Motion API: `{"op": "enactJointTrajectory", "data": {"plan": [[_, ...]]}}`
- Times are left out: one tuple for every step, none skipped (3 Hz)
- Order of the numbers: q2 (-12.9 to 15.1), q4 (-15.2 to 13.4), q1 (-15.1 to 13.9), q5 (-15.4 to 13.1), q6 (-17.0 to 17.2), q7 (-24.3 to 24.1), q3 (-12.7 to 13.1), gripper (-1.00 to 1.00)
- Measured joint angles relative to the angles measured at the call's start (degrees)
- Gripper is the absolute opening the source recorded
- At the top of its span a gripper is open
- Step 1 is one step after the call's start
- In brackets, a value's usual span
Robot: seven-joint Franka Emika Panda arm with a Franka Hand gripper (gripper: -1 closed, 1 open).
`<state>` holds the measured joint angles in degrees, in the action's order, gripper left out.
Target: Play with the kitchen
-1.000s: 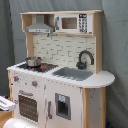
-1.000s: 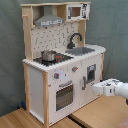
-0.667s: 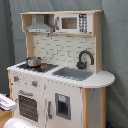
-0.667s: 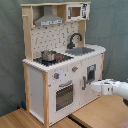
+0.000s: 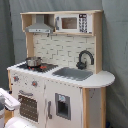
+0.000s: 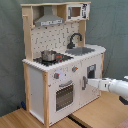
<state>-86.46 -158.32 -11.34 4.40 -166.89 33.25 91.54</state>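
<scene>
The kitchen (image 5: 65,80) is a tall white and pale-wood toy in the middle of both exterior views. It has a hood (image 5: 39,26), a microwave (image 5: 70,23), a black tap (image 5: 85,57) over a grey sink (image 5: 72,73), and a metal pot (image 5: 33,61) on the black hob. In the second exterior view the kitchen (image 6: 37,85) shows its oven door (image 6: 63,95) and cupboard door (image 6: 93,74). My gripper (image 6: 86,83) reaches in from the second exterior view's right and is held out well short of the kitchen front. A white part of my arm (image 5: 7,100) shows low on the first exterior view's left.
The kitchen stands on pale wooden tabletops (image 6: 30,120) with a seam between them. A dark grey curtain (image 6: 10,50) hangs behind it. Red-centred knobs (image 6: 56,76) sit above the oven door.
My arm has moved toward the kitchen front, leftward in the second exterior view, and the gripper is still well away from the cupboard door. More of the arm shows in the first exterior view.
</scene>
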Motion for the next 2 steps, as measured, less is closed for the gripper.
{"op": "enactJointTrajectory", "data": {"plan": [[-0.1, -0.1, -2.8, 0.0, -3.5, -4.5, 0.0, 1.00], [-0.1, 0.0, -5.7, 0.0, -7.7, -9.3, 0.0, 1.00]]}}
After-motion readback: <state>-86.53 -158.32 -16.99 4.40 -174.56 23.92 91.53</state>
